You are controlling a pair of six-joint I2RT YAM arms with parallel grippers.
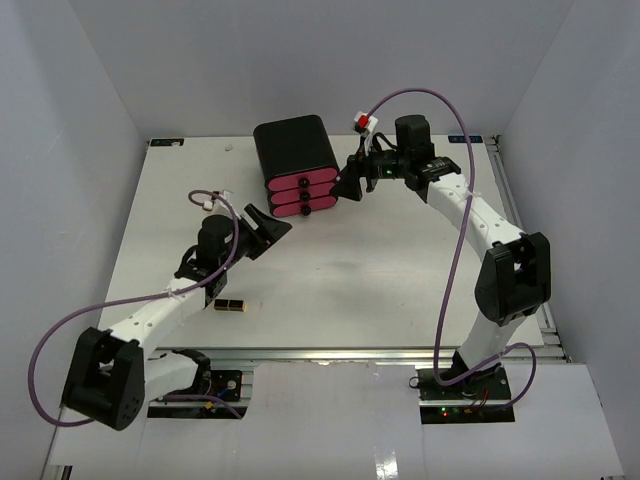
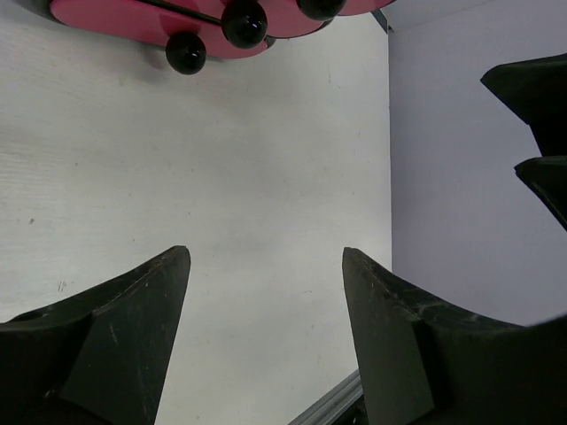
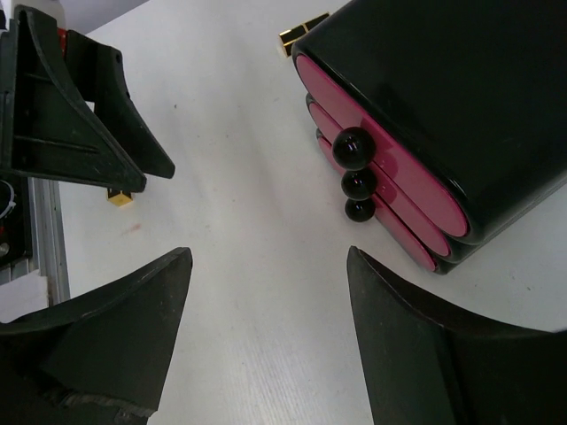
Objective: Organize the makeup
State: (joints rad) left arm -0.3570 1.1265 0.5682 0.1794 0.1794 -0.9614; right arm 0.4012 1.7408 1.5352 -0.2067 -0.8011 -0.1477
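A black-and-gold lipstick case (image 1: pixel 230 305) lies on the table near the front, beside my left arm. Its gold end shows in the right wrist view (image 3: pixel 120 197). A second lipstick case (image 3: pixel 301 34) lies to the left of the black box. My left gripper (image 1: pixel 268 228) (image 2: pixel 266 252) is open and empty, just left of the box front. My right gripper (image 1: pixel 350 185) (image 3: pixel 268 251) is open and empty, just right of the box front. The tan bottles, the orange tube and the egg shape are out of view.
The big black box with three pink drawers (image 1: pixel 295 165) stands at the back middle, its drawers shut, black knobs (image 3: pixel 354 149) facing the front. Grey walls close in the table (image 1: pixel 380 270) on three sides. A metal rail (image 1: pixel 400 353) runs along the front edge.
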